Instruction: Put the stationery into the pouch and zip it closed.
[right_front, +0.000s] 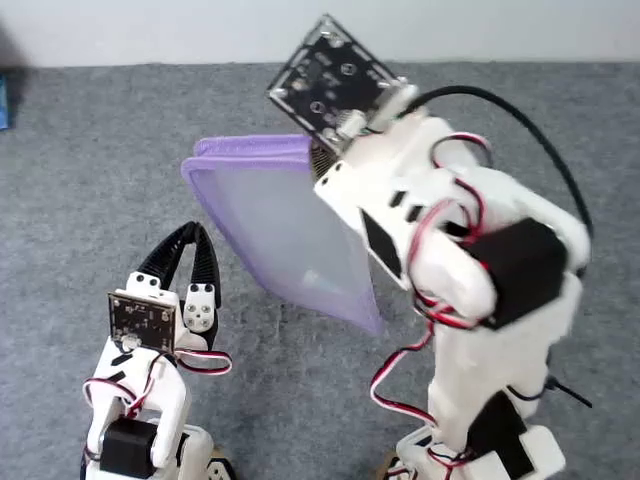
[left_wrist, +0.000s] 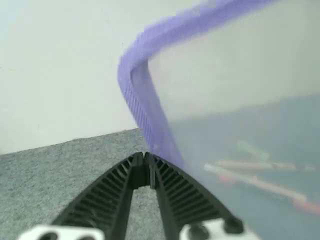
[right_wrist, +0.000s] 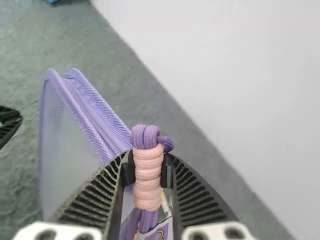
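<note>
Worktop: grey, carpet-like worktop (right_front: 100, 150) met a plain white wall (right_front: 150, 30) behind the pouch.
Pouch: a translucent pouch (right_front: 280, 230) with purple edging hung clear of the worktop, tilted, its zip edge uppermost and nearest the wall.
Zip: the purple zip band (right_wrist: 95, 112) ran away from the pull cord along the pouch's top edge. Whether it was shut along its full length could not be determined.
Pull cord: a pink and purple knotted pull cord (right_wrist: 146, 175) stood at the zip end of the pouch.
Right fingers: the right fingers (right_wrist: 176, 176) were pinched narrow on the pull cord, one on each side of it, and carried the pouch by that cord.
Right arm: the white right arm (right_front: 470, 270) stood on the side of the pouch away from the left arm, its wrist over the pouch's upper corner.
Left fingers: the left fingers (left_wrist: 145, 160) were pressed together tip to tip and held nothing. They sat just beside the pouch's rounded lower corner (right_front: 195, 232); contact with the pouch could not be confirmed.
Stationery: stationery (left_wrist: 260, 182) lay inside the pouch, seen through its clear wall as several slim pieces, pink, red and green. Individual items could not be identified.
Other: a blue item (right_front: 4, 100) lay at the worktop's edge, well apart from the pouch.
</note>
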